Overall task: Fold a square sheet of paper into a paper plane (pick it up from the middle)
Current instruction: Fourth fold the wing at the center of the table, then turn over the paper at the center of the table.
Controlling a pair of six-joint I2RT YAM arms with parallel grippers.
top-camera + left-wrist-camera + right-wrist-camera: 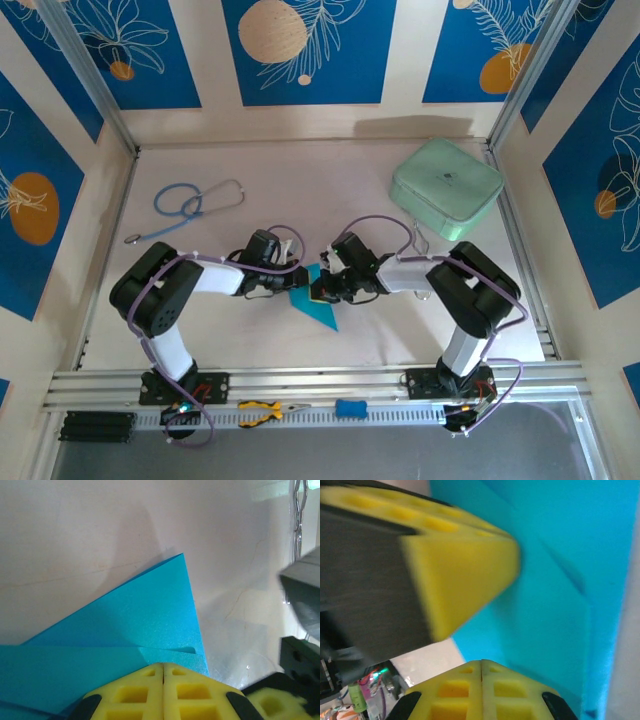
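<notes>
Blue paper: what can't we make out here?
- Top external: the paper is small; left hand and right hand cover its upper part, folds unreadable.
- Left wrist: frame edges crop its outline; shut pads hide whether it is pinched.
- Right wrist: blurred close-up, outline cropped.

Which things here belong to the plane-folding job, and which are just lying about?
In the job:
- the partly folded cyan paper
- the left pincer and the right pincer, both shut, tips at the paper

Lying about:
- the stethoscope
- the mint-green case
- the yellow-handled pliers
- the small blue block
</notes>
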